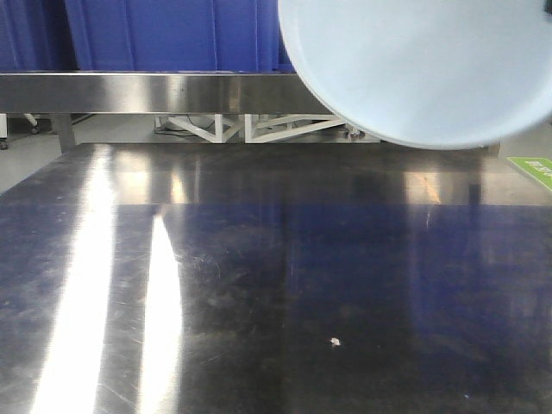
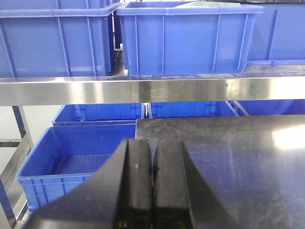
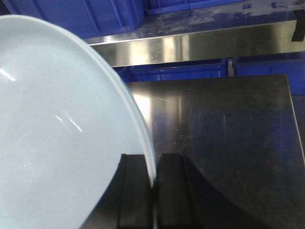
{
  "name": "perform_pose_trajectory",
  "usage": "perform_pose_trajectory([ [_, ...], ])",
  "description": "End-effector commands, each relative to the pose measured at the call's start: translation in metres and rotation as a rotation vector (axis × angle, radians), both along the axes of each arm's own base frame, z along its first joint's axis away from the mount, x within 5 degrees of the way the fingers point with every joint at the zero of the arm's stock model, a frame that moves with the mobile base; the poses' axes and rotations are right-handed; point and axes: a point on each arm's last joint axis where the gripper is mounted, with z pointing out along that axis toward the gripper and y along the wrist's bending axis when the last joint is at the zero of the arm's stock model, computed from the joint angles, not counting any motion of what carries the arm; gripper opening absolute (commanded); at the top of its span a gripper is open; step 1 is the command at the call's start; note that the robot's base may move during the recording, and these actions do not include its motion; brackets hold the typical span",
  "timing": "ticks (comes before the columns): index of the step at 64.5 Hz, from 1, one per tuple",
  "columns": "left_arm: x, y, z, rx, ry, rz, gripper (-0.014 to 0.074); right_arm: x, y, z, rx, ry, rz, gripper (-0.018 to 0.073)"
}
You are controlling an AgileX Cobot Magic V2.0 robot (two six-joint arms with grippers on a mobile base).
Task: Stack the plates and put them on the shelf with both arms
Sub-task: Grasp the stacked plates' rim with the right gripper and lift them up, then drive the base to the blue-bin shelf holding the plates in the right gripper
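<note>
A large pale bluish-white plate hangs tilted above the far right of the table, in front of the shelf rail. In the right wrist view the plate fills the left side. My right gripper is shut on its rim, one finger on each face. The rim shows a doubled edge, and I cannot tell whether two plates are stacked there. My left gripper is shut with nothing in it, above the table's left edge and facing the shelf.
Blue crates stand on the shelf tier behind the rail. An open blue crate sits low, left of the dark steel tabletop. A green sign lies at the far right, and a small white crumb lies on the table.
</note>
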Motion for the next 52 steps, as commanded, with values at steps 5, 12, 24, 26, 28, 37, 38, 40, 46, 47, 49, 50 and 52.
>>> perform_pose_trajectory([
  [5, 0.0, 0.001, 0.017, -0.015, -0.104, 0.013, 0.0082, -0.023, -0.008, 0.012, -0.016, -0.188, -0.01, 0.0049],
  [12, 0.0, 0.001, 0.017, -0.015, -0.104, 0.013, 0.0082, -0.036, -0.011, 0.009, -0.086, -0.242, 0.006, 0.0049],
  [24, 0.0, 0.001, 0.017, -0.015, -0.104, 0.013, 0.0082, -0.045, -0.019, 0.012, -0.118, -0.288, -0.04, 0.0049],
  [26, 0.0, 0.001, 0.017, -0.015, -0.104, 0.013, 0.0082, -0.044, -0.021, 0.012, -0.125, -0.291, -0.057, 0.0049],
  [28, 0.0, 0.001, 0.017, -0.015, -0.104, 0.013, 0.0082, -0.044, -0.024, 0.012, -0.131, -0.293, -0.076, 0.0049],
  [37, 0.0, 0.001, 0.017, -0.015, -0.104, 0.013, 0.0082, -0.043, -0.032, 0.013, -0.141, -0.299, -0.151, 0.0049],
  [38, 0.0, 0.001, 0.017, -0.015, -0.104, 0.013, 0.0082, -0.043, -0.033, 0.014, -0.141, -0.301, -0.152, 0.0049],
  [40, 0.0, 0.001, 0.017, -0.015, -0.104, 0.013, 0.0082, -0.043, -0.033, 0.014, -0.141, -0.304, -0.154, 0.0049],
  [46, 0.0, 0.001, 0.017, -0.015, -0.104, 0.013, 0.0082, -0.043, -0.032, 0.015, -0.138, -0.315, -0.15, 0.0049],
  [47, 0.0, 0.001, 0.017, -0.015, -0.104, 0.013, 0.0082, -0.043, -0.032, 0.015, -0.138, -0.315, -0.149, 0.0049],
  [49, 0.0, 0.001, 0.017, -0.015, -0.104, 0.013, 0.0082, -0.043, -0.032, 0.015, -0.138, -0.315, -0.149, 0.0049],
  [50, 0.0, 0.001, 0.017, -0.015, -0.104, 0.013, 0.0082, -0.043, -0.032, 0.015, -0.138, -0.315, -0.149, 0.0049],
  [52, 0.0, 0.001, 0.017, -0.015, -0.104, 0.013, 0.0082, -0.043, -0.032, 0.015, -0.138, -0.315, -0.149, 0.0049],
])
